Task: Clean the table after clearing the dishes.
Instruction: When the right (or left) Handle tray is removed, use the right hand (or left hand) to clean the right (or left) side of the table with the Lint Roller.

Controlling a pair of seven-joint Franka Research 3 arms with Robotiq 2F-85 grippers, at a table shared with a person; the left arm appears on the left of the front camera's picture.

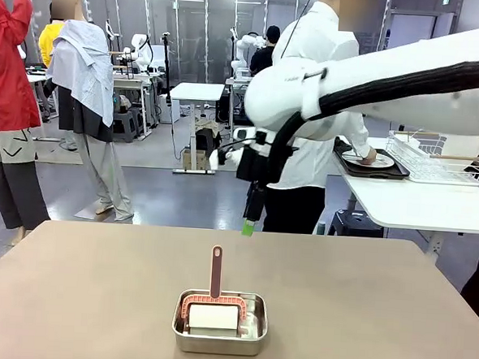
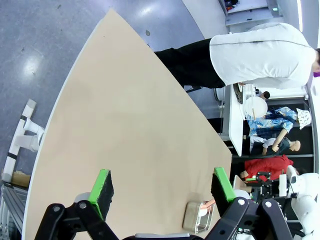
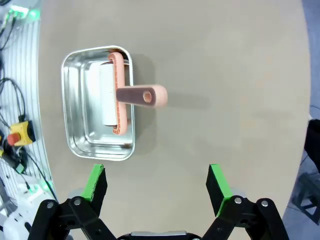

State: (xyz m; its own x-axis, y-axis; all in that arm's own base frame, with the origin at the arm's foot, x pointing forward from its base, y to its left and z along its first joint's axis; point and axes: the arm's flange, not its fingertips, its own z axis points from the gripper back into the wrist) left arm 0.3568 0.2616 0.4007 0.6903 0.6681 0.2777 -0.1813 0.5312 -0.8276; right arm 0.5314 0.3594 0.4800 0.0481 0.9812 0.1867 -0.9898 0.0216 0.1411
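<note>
The brown desk (image 1: pixel 94 301) carries one steel pan (image 1: pixel 218 341), set close to its near edge at about the middle. In the pan lies a roller (image 1: pixel 216 277) — a white drum in a salmon-pink frame, its handle standing upright above the rim.

The right arm reaches in from the right and across the middle. The right tool (image 1: pixel 249 224) hangs pointing down above the far part of the desk, well apart from the pan. In the right wrist view it is released: its green pads (image 3: pixel 95 181) stand wide with nothing between them, over bare desk top just beside the pan and the roller.

The left tool (image 2: pixel 162 187) is released as well, its jaws wide and grasping nothing. It is held over the desk, and the pan shows low in its view beside one finger.

The dishes are off the brown desk — a white plate (image 1: pixel 383 163) sits on a dark tray (image 1: pixel 396 174) on the white desk (image 1: pixel 417 208) at the far right, next to a wire rack (image 1: pixel 440 163). A person (image 1: pixel 318 87) in a white shirt stands there with a hand (image 1: pixel 369 155) on the plate.
</note>
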